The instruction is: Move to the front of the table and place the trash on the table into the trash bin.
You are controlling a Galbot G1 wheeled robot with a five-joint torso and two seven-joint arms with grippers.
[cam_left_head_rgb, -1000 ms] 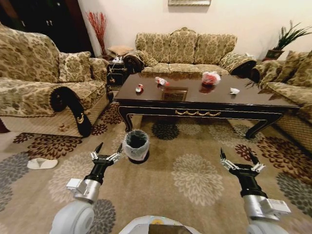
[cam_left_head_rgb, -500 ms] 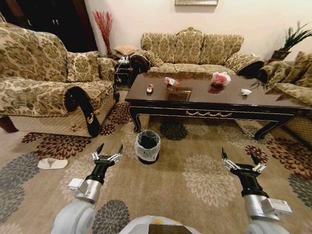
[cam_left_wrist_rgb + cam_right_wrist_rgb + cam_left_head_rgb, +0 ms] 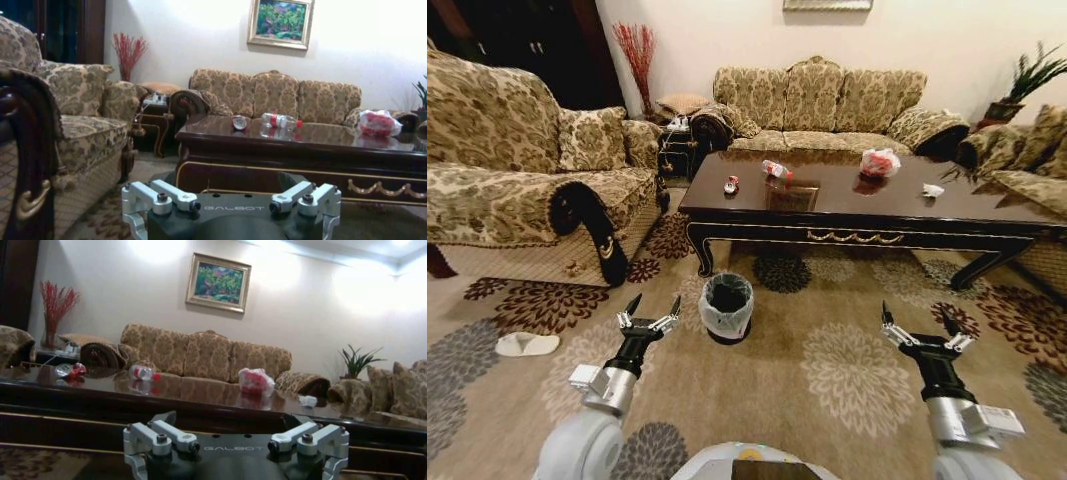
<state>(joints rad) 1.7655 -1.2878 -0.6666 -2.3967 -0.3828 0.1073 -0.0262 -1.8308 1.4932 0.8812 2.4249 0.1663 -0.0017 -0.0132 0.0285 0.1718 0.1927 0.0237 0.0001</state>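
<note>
The table point(image 3: 867, 212) stands ahead across the patterned carpet. On it lie a crushed red-and-white can point(image 3: 731, 185), a clear bottle point(image 3: 776, 169), a red-and-white bag bundle point(image 3: 879, 161) and a white paper scrap point(image 3: 933, 189). The trash bin point(image 3: 728, 306), black with a pale liner, sits on the carpet before the table's left front leg. My left gripper point(image 3: 655, 300) hangs open just left of the bin. My right gripper point(image 3: 916, 311) is open above the carpet, short of the table. The left wrist view has the can point(image 3: 239, 122), bottle point(image 3: 280, 120) and bag point(image 3: 378, 123).
Floral sofas enclose the table: one at the left point(image 3: 507, 170), one behind point(image 3: 817, 100), one at the right point(image 3: 1027, 175). A white slipper point(image 3: 525, 344) lies on the carpet at the left. Open carpet stretches between me and the table.
The whole picture has shifted, so the camera moved: the table and bin now sit a little nearer and more to the right than a second ago. Both arms hold the same pose.
</note>
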